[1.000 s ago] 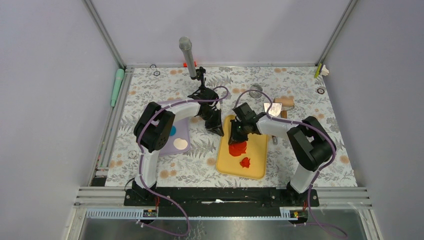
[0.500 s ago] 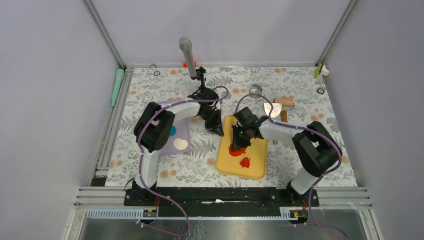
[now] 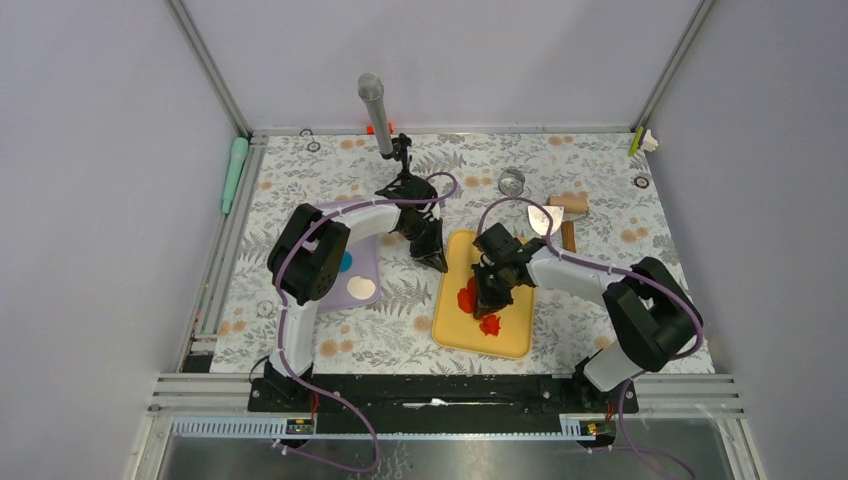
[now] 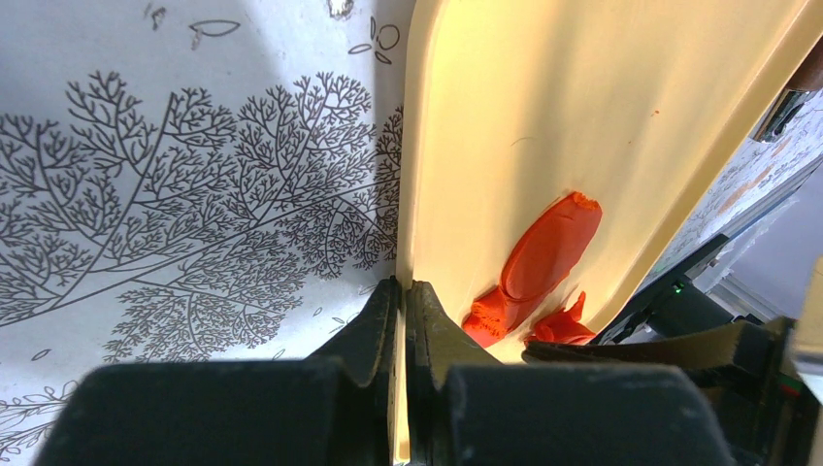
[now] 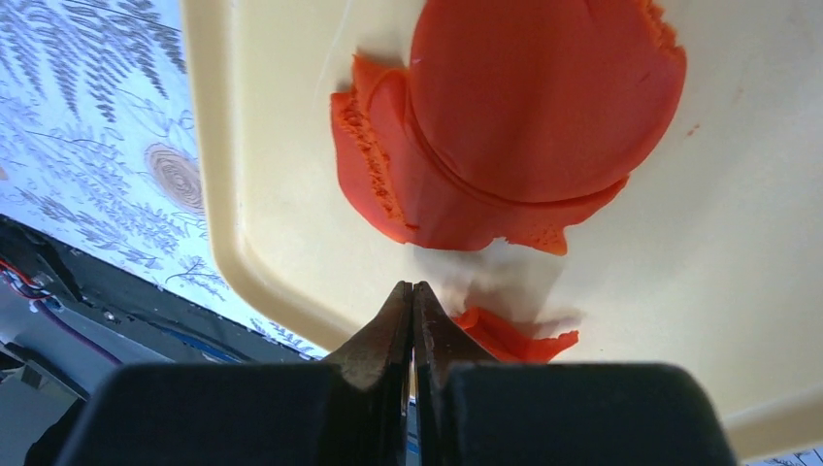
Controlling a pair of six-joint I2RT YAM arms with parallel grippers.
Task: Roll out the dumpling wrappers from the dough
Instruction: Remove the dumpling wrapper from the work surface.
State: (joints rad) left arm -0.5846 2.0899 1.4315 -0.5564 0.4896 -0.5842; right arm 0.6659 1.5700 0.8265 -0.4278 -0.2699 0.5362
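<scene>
On the yellow board (image 4: 505,107), your red dumpling wrapper (image 5: 543,97) lies flat just ahead of your right gripper (image 5: 412,291), whose jaws are clenched together beside 1 red scrap (image 5: 514,340). Your left gripper (image 4: 403,296) is clamped on the board's rim.

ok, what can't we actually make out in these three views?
Top view: right gripper covers part of the flat red clay disc on the yellow plastic tray; full outline hidden.
Right wrist view: its shut fingers hide part of the small red clay scrap; contact unclear.
Top view: left arm covers part of the purple mat; anything beneath unseen.
Left wrist view: left gripper, shut on the tray rim, blocks the rim below.
</scene>
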